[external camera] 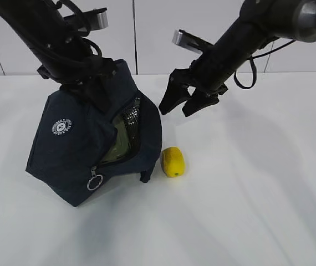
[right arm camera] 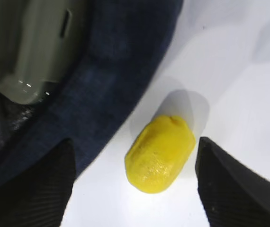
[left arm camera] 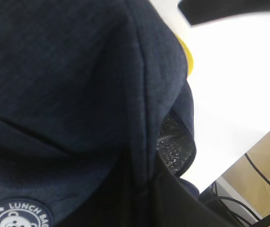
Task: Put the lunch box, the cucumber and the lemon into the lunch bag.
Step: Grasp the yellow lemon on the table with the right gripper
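Observation:
The navy lunch bag (external camera: pixel 86 138) stands tilted on the white table, its zipped opening facing right. My left gripper (external camera: pixel 86 86) is shut on the fabric at the bag's top and its fingers are mostly hidden; the left wrist view shows the bag (left arm camera: pixel 68 85) filling the frame. The pale green lid of the lunch box (right arm camera: pixel 31 52) lies inside the bag and also shows in the exterior view (external camera: pixel 116 147). The yellow lemon (external camera: pixel 173 162) lies on the table just right of the bag. My right gripper (external camera: pixel 176 112) is open above it, with the lemon (right arm camera: pixel 161 153) below its fingers (right arm camera: pixel 239 184). The cucumber is out of view.
The bag's dark lining (left arm camera: pixel 173 146) shows at the opening, and a metal ring pull (external camera: pixel 95 182) hangs low on the front. The white table (external camera: pixel 258 183) runs right and forward of the lemon. The table's edge and cables (left arm camera: pixel 263 189) show in the left wrist view.

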Robot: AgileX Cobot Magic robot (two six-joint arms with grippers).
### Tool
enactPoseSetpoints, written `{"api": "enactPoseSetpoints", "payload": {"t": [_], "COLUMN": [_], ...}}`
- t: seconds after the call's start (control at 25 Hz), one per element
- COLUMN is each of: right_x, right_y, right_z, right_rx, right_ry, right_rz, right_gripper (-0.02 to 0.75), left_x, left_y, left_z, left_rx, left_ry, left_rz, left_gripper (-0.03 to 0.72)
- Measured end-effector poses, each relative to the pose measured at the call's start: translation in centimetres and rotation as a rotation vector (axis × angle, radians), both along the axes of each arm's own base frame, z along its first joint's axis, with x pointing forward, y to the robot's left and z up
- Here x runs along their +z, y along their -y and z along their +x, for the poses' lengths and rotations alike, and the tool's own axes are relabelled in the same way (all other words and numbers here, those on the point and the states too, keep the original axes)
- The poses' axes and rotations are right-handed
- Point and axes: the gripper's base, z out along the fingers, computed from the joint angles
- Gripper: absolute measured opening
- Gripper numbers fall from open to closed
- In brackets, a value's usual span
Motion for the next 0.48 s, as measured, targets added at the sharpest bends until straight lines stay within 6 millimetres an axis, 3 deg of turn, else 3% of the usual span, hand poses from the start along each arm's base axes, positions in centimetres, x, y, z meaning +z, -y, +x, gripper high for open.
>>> {"api": "enactPoseSetpoints", "payload": {"t": [0.24, 0.48], "right_x": [-0.8, -3.9], "right_y": [-2.4, -1.8], "right_z": [-1.4, -2.8], "right_rx": [0.032, 0.024], "right_ry": [-0.016, -0.131], "right_rz": [-0.145, -0.212], "right_gripper": [0.594, 0.592], "left_x": [0.0, 0.0], "left_y": [-0.6, -0.8], "left_z": [0.3, 0.3], "left_rx": [0.013, 0.014], "left_ry": [-0.005, -0.005], "left_rz": [0.006, 0.01], "left_gripper": [0.019, 0.019]}}
